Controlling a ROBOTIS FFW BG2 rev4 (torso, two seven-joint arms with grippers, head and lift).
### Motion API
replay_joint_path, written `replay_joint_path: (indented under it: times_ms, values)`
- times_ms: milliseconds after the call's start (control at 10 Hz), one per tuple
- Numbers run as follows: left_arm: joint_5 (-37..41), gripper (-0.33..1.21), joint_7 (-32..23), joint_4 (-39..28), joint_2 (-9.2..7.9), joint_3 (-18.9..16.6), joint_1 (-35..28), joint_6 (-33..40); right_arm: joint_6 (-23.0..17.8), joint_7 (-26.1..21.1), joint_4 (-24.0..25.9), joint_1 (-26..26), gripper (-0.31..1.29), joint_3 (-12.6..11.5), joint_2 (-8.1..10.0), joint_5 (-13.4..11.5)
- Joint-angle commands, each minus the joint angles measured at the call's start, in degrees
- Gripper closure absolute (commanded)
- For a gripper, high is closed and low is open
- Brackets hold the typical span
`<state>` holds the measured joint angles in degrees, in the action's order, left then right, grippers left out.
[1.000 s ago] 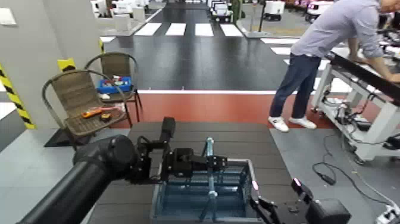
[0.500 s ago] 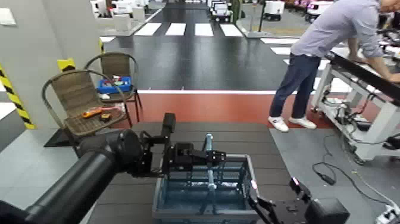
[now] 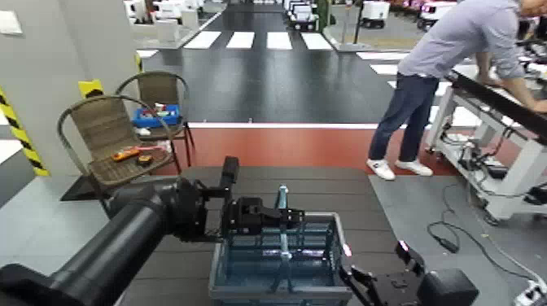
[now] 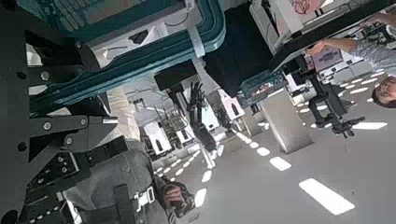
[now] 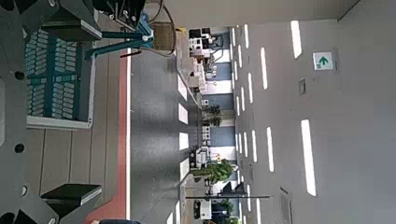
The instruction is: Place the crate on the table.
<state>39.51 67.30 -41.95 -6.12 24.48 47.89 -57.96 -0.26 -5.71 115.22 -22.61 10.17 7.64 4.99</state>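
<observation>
- While the left tool [image 3: 299,217] is closed on the upright centre handle [image 3: 284,244] of the crate [image 3: 336,264], the right tool [image 3: 374,247] stands open beside the crate's right side, with nothing between its fingers.
- The crate, a grey-blue plastic basket with lattice sides and a thick rim, is upright over the near part of the dark slatted table [image 3: 187,268]; whether its base touches the slats I cannot tell.
- Beyond the table, to the left, two wicker chairs stand near each other: the nearer wicker chair [image 3: 99,130] carries an orange item [image 3: 126,153] and small things beside it, and the farther wicker chair [image 3: 160,85] holds a blue box [image 3: 155,116] with things in it.
- To the right, a person [image 3: 460,49] in a light shirt and dark trousers leans over a white-framed workbench [image 3: 521,159], and black cables [image 3: 446,232] lie on the floor near it.
</observation>
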Motion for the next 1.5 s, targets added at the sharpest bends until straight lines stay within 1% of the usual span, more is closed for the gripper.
replay_joint_path:
  times_ms: [100,200,500,600,700,800,1200,1300,1400,1500]
  values:
    - [-0.7,1.13,-0.4,1.8,0.32,-0.2,0.2,1.5,-0.4,0.0,-0.3,0.0,0.15,0.0,0.09,0.2]
    - [-0.7,1.12,-0.5,2.4,0.40,-0.2,0.2,1.7,-0.4,0.0,-0.3,0.1,0.15,0.0,0.18,0.3]
    - [-0.7,0.96,-1.1,2.9,0.40,-0.8,0.0,2.7,-0.7,0.0,-0.4,0.2,0.15,0.1,0.27,0.4]
    - [-0.6,0.64,-1.0,2.9,0.40,-1.1,-0.1,3.6,-0.7,0.0,-0.4,0.2,0.15,0.0,0.27,0.4]
    - [-0.6,0.27,-1.0,2.7,0.40,-1.5,-0.2,4.3,-0.7,0.0,-0.4,0.1,0.15,0.0,0.27,0.5]
    - [-0.6,0.05,-1.0,2.7,0.40,-1.8,-0.3,4.6,-0.7,0.0,-0.4,0.2,0.15,-0.1,0.18,0.5]
    - [-1.6,0.07,-2.6,1.5,0.23,-4.2,-1.2,6.9,-0.5,0.0,-0.4,0.0,0.15,-0.1,0.09,0.5]
    - [-1.7,0.11,-2.8,0.6,0.14,-4.6,-1.8,8.2,-0.5,0.0,-0.3,-0.1,0.15,-0.2,0.09,0.5]
    - [-1.8,0.11,-3.8,-1.2,-0.21,-5.8,-3.0,9.3,-0.4,0.0,-0.3,-0.2,0.15,-0.3,0.00,0.5]
    - [-2.4,0.11,-6.6,-5.3,-1.00,-7.8,-5.0,9.6,-0.4,0.0,-0.3,-0.2,0.15,-0.3,-0.09,0.5]
